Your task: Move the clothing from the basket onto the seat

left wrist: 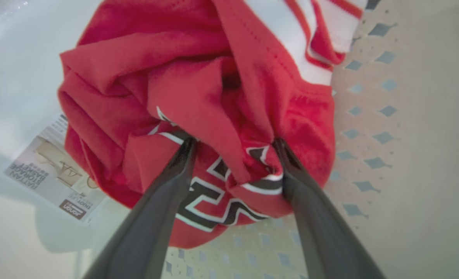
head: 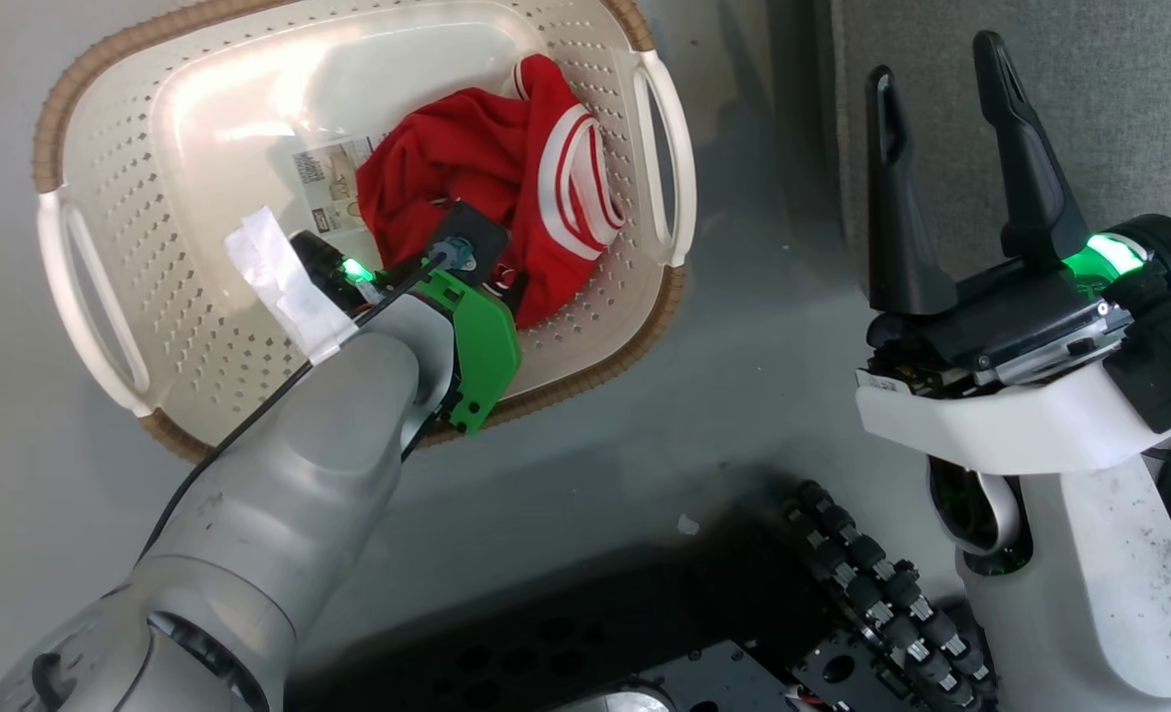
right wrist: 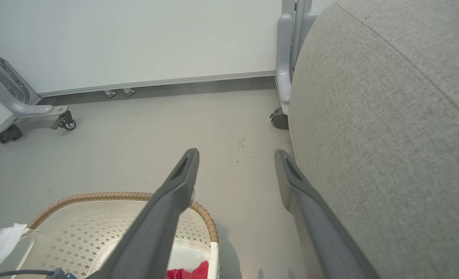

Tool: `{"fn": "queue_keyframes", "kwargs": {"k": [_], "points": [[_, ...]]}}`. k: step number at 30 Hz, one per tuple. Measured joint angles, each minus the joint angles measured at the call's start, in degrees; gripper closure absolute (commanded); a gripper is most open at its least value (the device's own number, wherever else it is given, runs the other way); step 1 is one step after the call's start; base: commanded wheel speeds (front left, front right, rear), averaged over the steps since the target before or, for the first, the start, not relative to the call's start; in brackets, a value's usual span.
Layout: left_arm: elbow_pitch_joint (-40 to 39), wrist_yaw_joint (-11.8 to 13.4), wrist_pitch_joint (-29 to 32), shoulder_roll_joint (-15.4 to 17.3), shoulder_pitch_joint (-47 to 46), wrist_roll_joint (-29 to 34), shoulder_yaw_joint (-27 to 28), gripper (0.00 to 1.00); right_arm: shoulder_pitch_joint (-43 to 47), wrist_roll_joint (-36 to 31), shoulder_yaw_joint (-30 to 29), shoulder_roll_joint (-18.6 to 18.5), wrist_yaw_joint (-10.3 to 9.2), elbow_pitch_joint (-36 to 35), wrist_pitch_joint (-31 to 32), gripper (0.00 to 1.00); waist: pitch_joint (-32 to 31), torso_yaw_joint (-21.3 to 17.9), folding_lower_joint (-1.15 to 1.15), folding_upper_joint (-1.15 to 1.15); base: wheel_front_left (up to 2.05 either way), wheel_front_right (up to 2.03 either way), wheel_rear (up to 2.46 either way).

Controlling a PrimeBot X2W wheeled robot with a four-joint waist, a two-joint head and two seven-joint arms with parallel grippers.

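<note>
The cream basket [head: 111,247] stands on the grey floor, and the red clothing [head: 467,168] lies bunched at its right side with white stripes [head: 571,178] showing. My left arm [head: 467,326] reaches down into the basket. In the left wrist view, my left gripper [left wrist: 233,145] is open, both fingertips [left wrist: 187,145] pressed into the red clothing [left wrist: 198,77] just above the black-and-white numerals [left wrist: 210,201]. My right gripper [head: 951,109] is open and holds nothing, raised beside the grey seat [head: 1120,89]. In the right wrist view, the right gripper [right wrist: 235,155] points between the basket [right wrist: 136,195] and the seat [right wrist: 388,135].
A paper label [head: 333,188] lies on the basket bottom left of the clothing. My dark base with its roller wheel [head: 872,583] is below. Grey stand legs on casters [right wrist: 64,122] [right wrist: 280,118] stand by the far wall, with open floor [right wrist: 175,128] before them.
</note>
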Motion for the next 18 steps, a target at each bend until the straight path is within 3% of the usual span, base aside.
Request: {"fn": "queue_keyframes", "kwargs": {"k": [3, 4, 5, 6, 18], "points": [[1.22, 0.0, 0.93, 0.01, -0.82, -0.9, -0.8, 0.0, 0.03, 0.27, 0.01, 0.0, 0.0, -0.23, 0.01, 0.0, 0.55, -0.55, 0.0, 0.0, 0.0, 0.0, 0.0], [2.08, 0.0, 1.34, 0.01, -1.21, -1.14, -1.0, 0.2, 0.05, 0.27, -0.03, -0.01, 0.0, -0.3, 0.01, 0.0, 0.72, -0.64, 0.0, 0.0, 0.0, 0.0, 0.0], [2.45, 0.0, 1.49, 0.12, -1.48, -1.33, -1.22, 0.75, 0.05, 0.29, -0.03, 0.0, 0.0, -0.31, 0.0, 0.0, 0.85, -0.7, 0.0, 0.0, 0.0, 0.0, 0.0], [2.96, 0.0, 1.49, 0.13, -1.71, -1.55, -1.22, 1.0, 0.05, 0.27, -0.04, 0.0, 0.0, -0.31, 0.0, 0.0, 0.91, -0.73, 0.0, 0.0, 0.0, 0.0, 0.0], [5.75, 0.12, -4.52, 0.11, -3.12, -1.67, -2.25, 1.0, 0.01, -0.77, -0.11, 0.01, 0.0, -0.44, 0.0, 0.0, -1.19, 0.26, 0.0, 0.0, 0.0, 0.0, 0.0]]}}
